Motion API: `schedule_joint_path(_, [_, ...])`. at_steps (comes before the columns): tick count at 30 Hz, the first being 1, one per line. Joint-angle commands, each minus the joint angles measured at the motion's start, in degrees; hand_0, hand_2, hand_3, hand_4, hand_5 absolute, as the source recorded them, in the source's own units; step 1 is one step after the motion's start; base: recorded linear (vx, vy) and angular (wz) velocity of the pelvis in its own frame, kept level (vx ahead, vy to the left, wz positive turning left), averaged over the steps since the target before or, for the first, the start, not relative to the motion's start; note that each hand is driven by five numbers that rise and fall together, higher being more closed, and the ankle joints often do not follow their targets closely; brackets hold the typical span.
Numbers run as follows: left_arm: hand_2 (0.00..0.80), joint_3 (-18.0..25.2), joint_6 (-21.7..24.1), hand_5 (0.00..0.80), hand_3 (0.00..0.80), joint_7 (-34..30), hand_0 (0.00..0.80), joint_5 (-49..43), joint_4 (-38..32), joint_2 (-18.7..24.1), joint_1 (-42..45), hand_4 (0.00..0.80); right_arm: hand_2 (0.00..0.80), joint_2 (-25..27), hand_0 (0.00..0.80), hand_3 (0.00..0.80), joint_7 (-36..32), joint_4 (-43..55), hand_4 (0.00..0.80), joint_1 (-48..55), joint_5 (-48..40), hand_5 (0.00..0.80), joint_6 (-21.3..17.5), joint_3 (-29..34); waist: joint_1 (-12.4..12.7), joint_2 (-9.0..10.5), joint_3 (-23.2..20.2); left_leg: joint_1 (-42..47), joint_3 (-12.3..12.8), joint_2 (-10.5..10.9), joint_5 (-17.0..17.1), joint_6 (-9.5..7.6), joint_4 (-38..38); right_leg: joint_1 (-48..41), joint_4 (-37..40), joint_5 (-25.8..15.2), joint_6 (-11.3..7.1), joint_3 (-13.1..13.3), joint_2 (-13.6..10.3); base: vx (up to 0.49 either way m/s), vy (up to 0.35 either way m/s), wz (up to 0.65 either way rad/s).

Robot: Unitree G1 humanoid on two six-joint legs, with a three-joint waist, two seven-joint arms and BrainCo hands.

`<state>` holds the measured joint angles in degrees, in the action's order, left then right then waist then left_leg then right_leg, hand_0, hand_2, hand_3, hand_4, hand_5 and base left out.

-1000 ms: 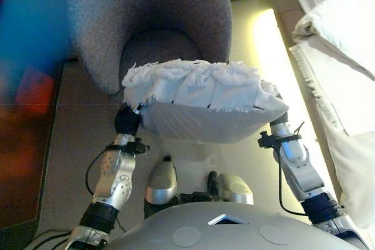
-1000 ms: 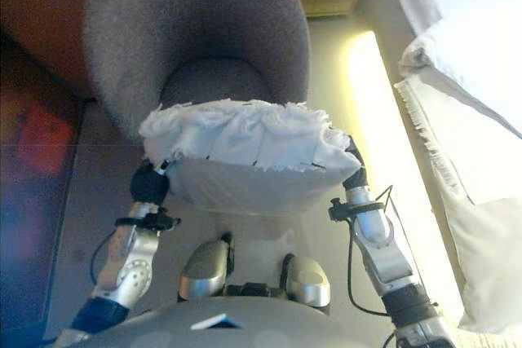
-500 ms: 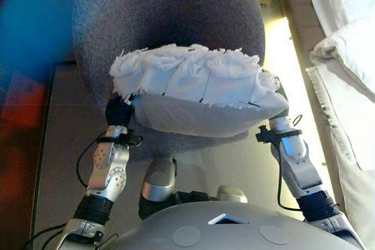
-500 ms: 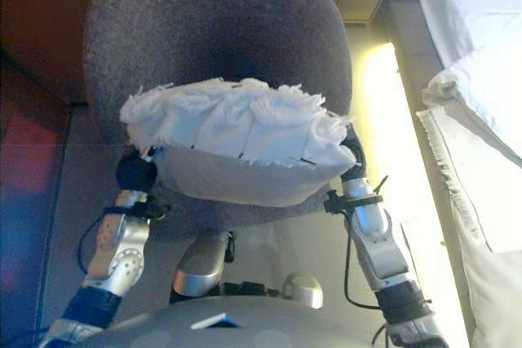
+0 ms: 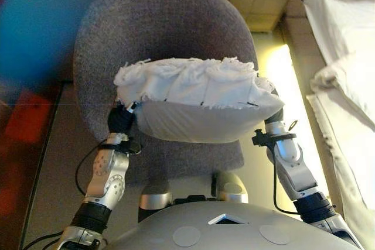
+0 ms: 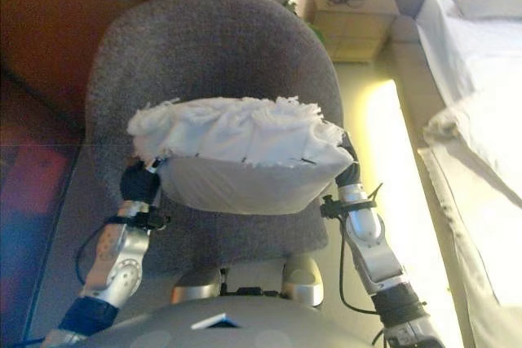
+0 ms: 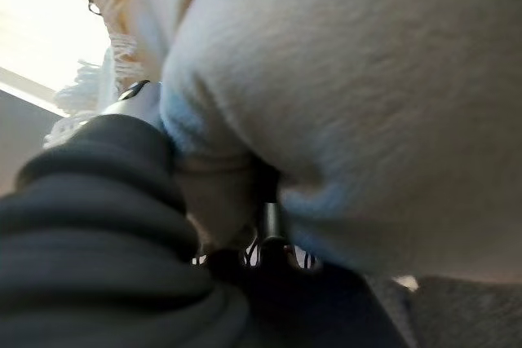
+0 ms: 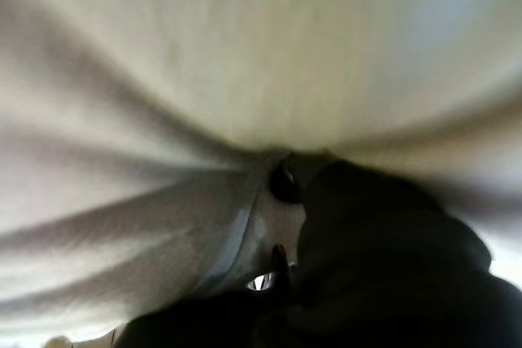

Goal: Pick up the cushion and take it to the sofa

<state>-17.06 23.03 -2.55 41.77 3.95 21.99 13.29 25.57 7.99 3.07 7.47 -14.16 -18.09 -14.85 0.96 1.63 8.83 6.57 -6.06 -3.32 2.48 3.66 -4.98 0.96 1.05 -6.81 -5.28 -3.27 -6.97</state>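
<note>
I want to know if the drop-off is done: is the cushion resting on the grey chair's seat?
No, the cushion is held up between the left hand and right hand, above the grey chair.

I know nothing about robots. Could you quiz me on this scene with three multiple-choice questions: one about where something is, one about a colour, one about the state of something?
1. Where is the cushion?
A. Lying on the bed
B. Held up between the two arms, in front of the armchair
C. On the floor

2. What colour is the armchair?
A. Grey
B. Red
C. Yellow

3. How is the cushion being carried?
A. Dangling from one hand by a corner
B. Balanced on the robot's head
C. Supported at both ends, one hand at each

Answers:
1. B: it hangs above the chair's seat, the left hand at one end and the right hand at the other.
2. A: its curved back and seat are grey fabric.
3. C: both wrist views show cushion cloth pressed right against each hand's dark cover; the fingers are hidden.
</note>
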Motion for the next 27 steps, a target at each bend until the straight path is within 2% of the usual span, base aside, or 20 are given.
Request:
schedule_joint_path(1, [0.8,-2.1,5.0,0.8,0.8,-3.0,0.8,-2.3,-8.6,-1.0,-6.6,0.8,0.8,-1.0,0.8,0.8,-2.8,8.0,0.8,-6.2,-0.2,0.8,-4.9,-2.6,0.9,1.33,-2.0,0.4,-1.2,4.6,-5.5,-3.78,0.9,-1.7,0.2,1.8,-3.88,0.4,-2.2,0.159,-0.056,0.15])
schedule_joint_path(13, [0.8,-0.4,5.9,0.8,0.8,0.4,0.8,-2.1,-8.8,-2.4,-2.6,0.8,0.8,0.9,0.8,0.8,-7.6,8.6,0.8,-4.5,-0.5,0.8,-1.1,-4.1,2.9,1.52,-2.4,0.2,1.2,2.4,-5.7,-2.08,1.1,-4.4,4.0,1.8,-3.53,-1.1,-2.3,0.096,0.001,0.0])
schedule_joint_path(19, [0.8,-1.5,8.5,0.8,0.8,3.5,0.8,-3.3,-6.5,-1.2,-7.8,0.8,0.8,0.9,0.8,0.8,-4.9,5.4,0.8,-10.2,-0.6,0.8,-1.3,-8.0,4.0,3.01,0.9,-3.2,1.5,1.2,-5.8,-1.6,2.0,-1.5,4.0,2.0,-3.16,-0.9,-1.6,-0.067,-0.042,0.0])
schedule_joint_path(27, [0.8,-3.0,10.4,0.8,0.8,11.0,0.8,-6.8,-3.9,-1.1,-14.6,0.8,0.8,-1.7,0.8,0.8,-3.5,-1.4,0.8,-18.0,-1.1,0.8,-2.8,-12.9,5.6,5.31,6.5,-7.9,0.7,0.3,-4.7,-1.25,2.1,2.6,4.0,1.3,-2.82,-1.4,-0.3,-0.116,-0.063,0.03])
